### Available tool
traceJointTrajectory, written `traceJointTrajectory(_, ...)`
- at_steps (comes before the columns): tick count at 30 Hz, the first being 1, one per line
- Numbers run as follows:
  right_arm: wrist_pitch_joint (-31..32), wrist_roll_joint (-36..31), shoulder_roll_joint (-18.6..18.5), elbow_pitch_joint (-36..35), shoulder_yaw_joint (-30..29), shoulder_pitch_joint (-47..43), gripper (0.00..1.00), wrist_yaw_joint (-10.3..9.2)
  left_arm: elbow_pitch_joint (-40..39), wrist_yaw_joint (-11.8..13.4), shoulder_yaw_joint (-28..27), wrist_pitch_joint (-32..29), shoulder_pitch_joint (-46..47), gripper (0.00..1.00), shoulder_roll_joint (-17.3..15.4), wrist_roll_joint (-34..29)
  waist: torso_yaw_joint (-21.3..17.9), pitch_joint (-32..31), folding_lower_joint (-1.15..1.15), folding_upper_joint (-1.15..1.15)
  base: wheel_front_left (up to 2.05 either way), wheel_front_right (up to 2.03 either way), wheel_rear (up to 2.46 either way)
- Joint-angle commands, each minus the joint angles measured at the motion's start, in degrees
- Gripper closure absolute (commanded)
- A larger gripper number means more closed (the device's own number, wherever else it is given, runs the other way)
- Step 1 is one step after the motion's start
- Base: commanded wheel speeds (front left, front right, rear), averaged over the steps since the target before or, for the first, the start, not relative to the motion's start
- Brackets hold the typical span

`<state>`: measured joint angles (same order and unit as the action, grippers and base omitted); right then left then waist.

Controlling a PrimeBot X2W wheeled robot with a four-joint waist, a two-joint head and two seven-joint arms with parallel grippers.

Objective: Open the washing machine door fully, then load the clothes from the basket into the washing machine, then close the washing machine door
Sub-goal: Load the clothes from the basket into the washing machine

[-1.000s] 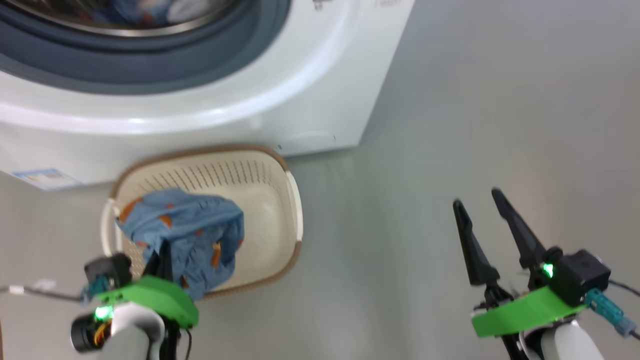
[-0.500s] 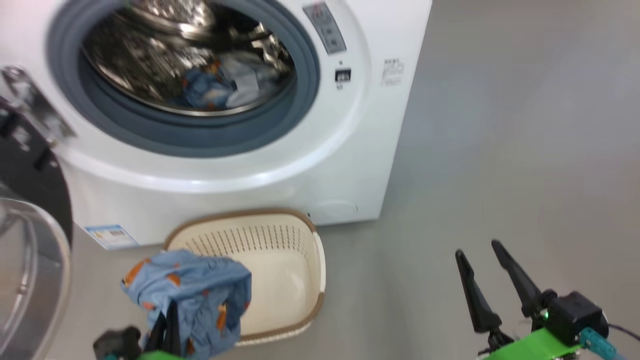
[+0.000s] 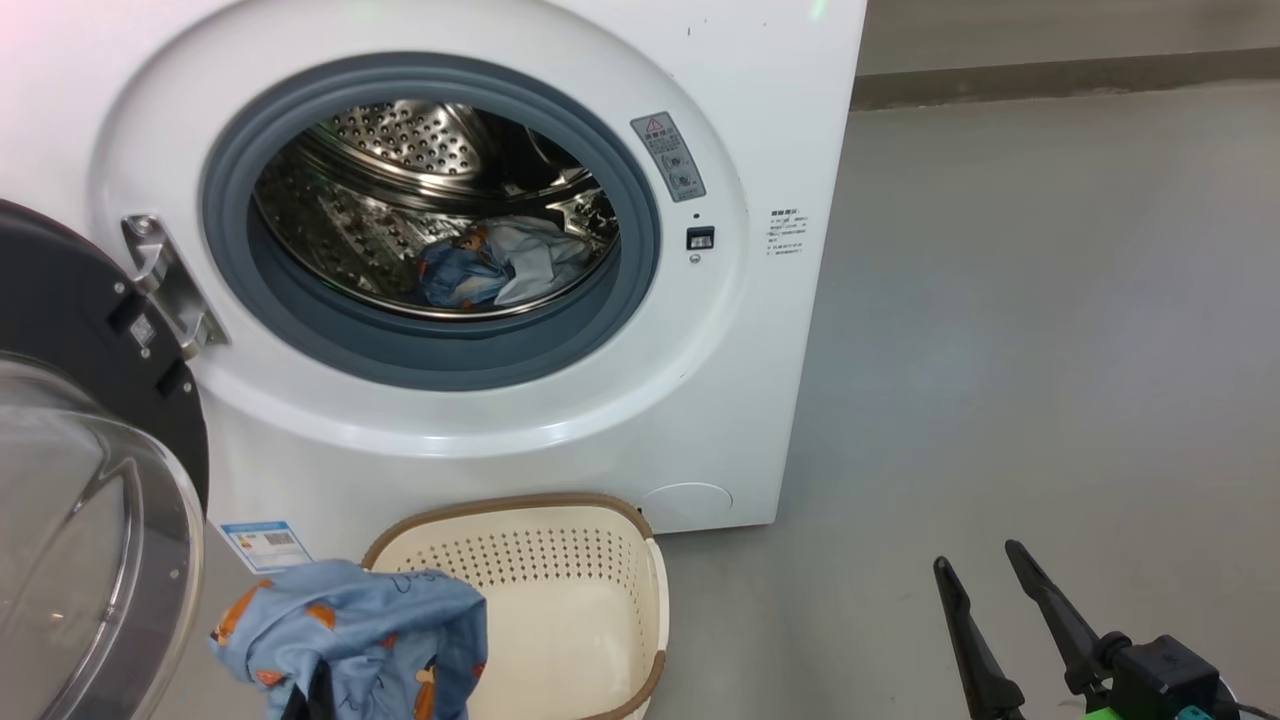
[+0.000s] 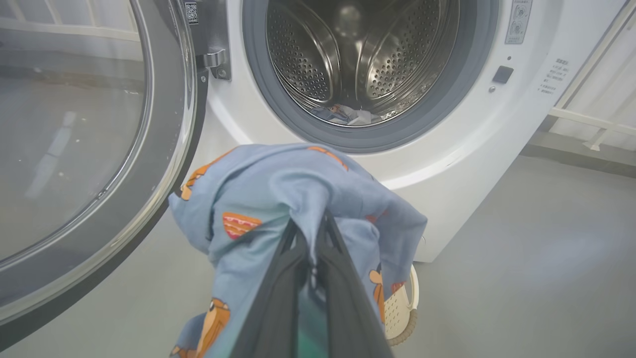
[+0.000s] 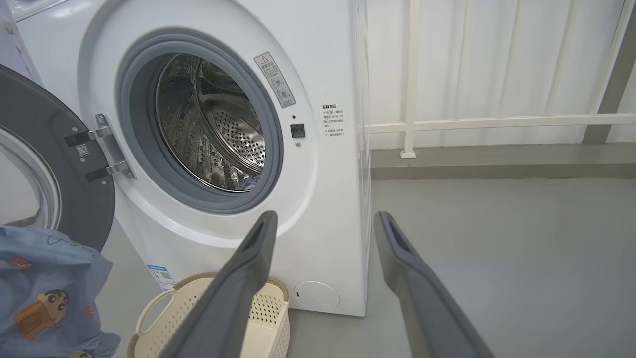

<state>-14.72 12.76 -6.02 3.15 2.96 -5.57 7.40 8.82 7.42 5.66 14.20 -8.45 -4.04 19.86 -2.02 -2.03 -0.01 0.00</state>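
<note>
Round black-rimmed glass door of the white front-loader is wide open; blue and white pieces lie in the drum; left hand clamped on a light blue orange-print cloth over the cream perforated basket, seemingly the last; right hand spread, empty; door-closing remains.

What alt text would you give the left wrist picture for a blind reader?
Dark fingers pinch a blue cartoon-print cloth before a white washer, its door standing open at the left. A few clothes lie in the steel drum, and a basket corner peeks from under the cloth.
</note>
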Motion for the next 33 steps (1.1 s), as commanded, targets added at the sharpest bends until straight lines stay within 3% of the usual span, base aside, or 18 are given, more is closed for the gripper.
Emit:
traceJointTrajectory(1,-0.28,0.33,-0.87,-1.43,1.21,0.69,0.00,0.09,-2.40,0.56,-1.85,0.51,0.91,1.00,-0.71,-0.56,0.04,-0.27,0.01,0.00,0.00,0.00,0.00)
traceJointTrajectory(15,-0.28,0.36,-0.31,-0.87,0.67,0.17,0.00,0.09,-10.41,2.32,-1.35,-1.57,-2.15,1.00,-1.68,-1.26,-1.19,-2.26,0.01,0.00,0.00,0.00,0.00)
traceJointTrajectory(33,-0.28,0.29,-0.29,-0.94,0.46,0.45,0.00,0.09,-12.92,3.14,-0.78,-2.00,-2.69,1.00,-1.87,-0.87,-1.54,-1.94,0.01,0.00,0.00,0.00,0.00)
